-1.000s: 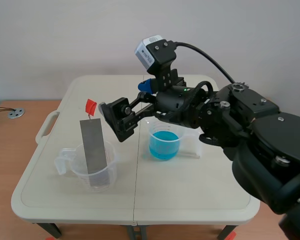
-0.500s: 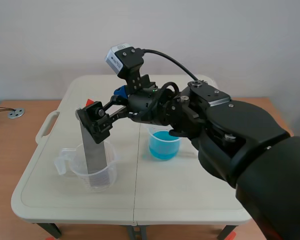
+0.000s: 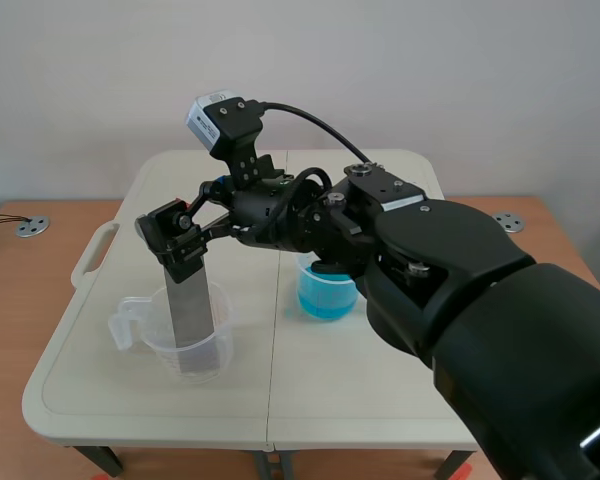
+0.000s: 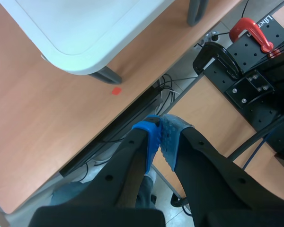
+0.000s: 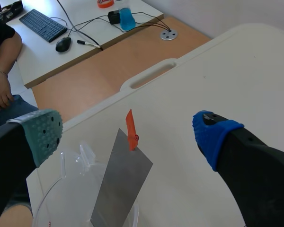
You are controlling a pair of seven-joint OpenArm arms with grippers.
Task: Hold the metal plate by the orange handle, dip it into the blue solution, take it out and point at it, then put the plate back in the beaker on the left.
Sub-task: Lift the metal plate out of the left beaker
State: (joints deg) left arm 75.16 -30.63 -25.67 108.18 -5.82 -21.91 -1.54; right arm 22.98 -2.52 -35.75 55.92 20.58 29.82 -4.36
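Note:
A grey metal plate (image 3: pixel 188 318) stands tilted in the clear beaker (image 3: pixel 202 352) on the table's left. My right gripper (image 3: pixel 176 238) comes across from the right and hides the plate's top in the scene view. The right wrist view shows this gripper (image 5: pixel 127 135) open, with the orange handle (image 5: pixel 130 128) between its pads and touching neither. Below the handle are the plate (image 5: pixel 120 182) and the beaker's rim (image 5: pixel 61 189). The beaker of blue solution (image 3: pixel 327 291) sits at mid-table, partly behind the arm. My left gripper (image 4: pixel 161 138) is shut on nothing, off the table over the floor.
The white folding table (image 3: pixel 380 380) has a carry handle (image 5: pixel 154 73) at its left edge. Beyond it a desk holds a keyboard (image 5: pixel 42 21), a mouse (image 5: pixel 64 44) and cables, and a person's arm (image 5: pixel 0 80) shows there. Under the left gripper are a table corner (image 4: pixel 80 42) and clamps (image 4: pixel 248 30).
My right arm has swung left from beside the blue solution beaker to the plate's top, and its open fingers now sit on either side of the orange handle.

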